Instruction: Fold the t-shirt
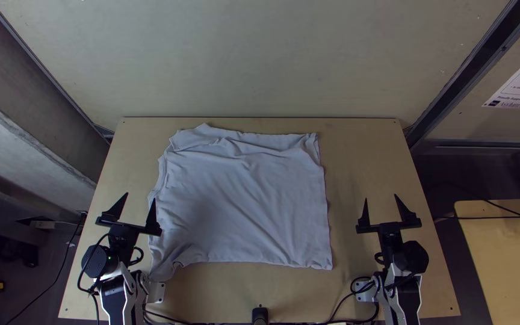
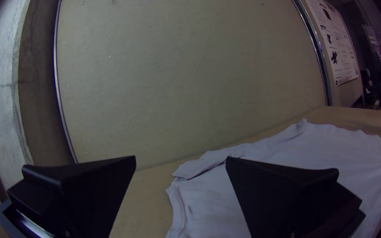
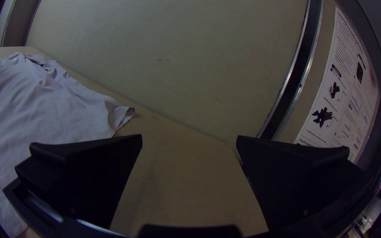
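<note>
top view: left gripper [image 1: 140, 197] has its fingers wide apart, nothing between, one finger by the shirt's collar-end edge. right gripper [image 1: 381, 197] also spread and empty, over bare wood off the hem side, apart from the cloth. t-shirt [image 1: 248, 204] lies spread mid-table, sideways, collar end toward the left arm, hem [image 1: 326, 210] toward the right arm; no fold across the body. near sleeve [image 1: 173, 262] looks rumpled, some creases along the far side. table [image 1: 386, 150] around it, wall [image 1: 260, 60] behind.

step: looks like the start, first fold to be made. next probably calls for left down on the near sleeve area, right across to the near hem corner, both close on cloth, lift together and lay the near side over the body. risk: pinching one layer only, or dragging the shirt askew.
</note>
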{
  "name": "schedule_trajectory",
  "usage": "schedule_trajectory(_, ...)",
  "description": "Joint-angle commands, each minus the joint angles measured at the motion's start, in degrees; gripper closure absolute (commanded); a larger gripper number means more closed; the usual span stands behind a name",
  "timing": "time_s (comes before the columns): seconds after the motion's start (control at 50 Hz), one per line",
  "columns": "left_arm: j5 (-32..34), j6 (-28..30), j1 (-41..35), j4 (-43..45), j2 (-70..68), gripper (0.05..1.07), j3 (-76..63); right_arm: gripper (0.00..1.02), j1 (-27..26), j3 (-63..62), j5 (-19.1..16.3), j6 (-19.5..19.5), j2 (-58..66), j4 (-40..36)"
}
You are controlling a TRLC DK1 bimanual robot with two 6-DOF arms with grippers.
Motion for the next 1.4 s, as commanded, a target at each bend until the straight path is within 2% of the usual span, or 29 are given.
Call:
schedule_trajectory(0.0, 0.3, -0.6, 0.1, -1.1, -0.4, 0.09, -2.8, 0.04, -0.2, -0.5, -0.1, -0.3, -0.2, -1.2)
schedule_trajectory(0.72, 0.3, -0.6, 0.1, -1.1, -0.4, 0.09, -2.8, 0.04, -0.1, -0.5, -0.1, -0.3, -0.2, -1.3)
schedule_trajectory(1.0, 0.3, -0.6, 0.1, -1.1, -0.4, 0.09, -2.8, 0.04, 7.8, -0.5, 0.0, 0.5, -0.2, -1.3)
schedule_trajectory(1.22, 0.3, -0.6, 0.1, -1.1, -0.4, 0.09, -2.8, 0.04, 8.3, -0.5, -0.1, 1.7, -0.2, -1.3)
schedule_trajectory(1.32, 0.3, -0.6, 0.1, -1.1, -0.4, 0.09, -2.8, 0.04, 12.8, -0.5, 0.0, 3.8, -0.2, -1.3)
schedule_trajectory(1.38, 0.3, -0.8, 0.0, -1.1, -0.4, 0.09, -2.8, 0.04, 14.4, -0.4, 0.4, 2.2, -0.2, -1.6)
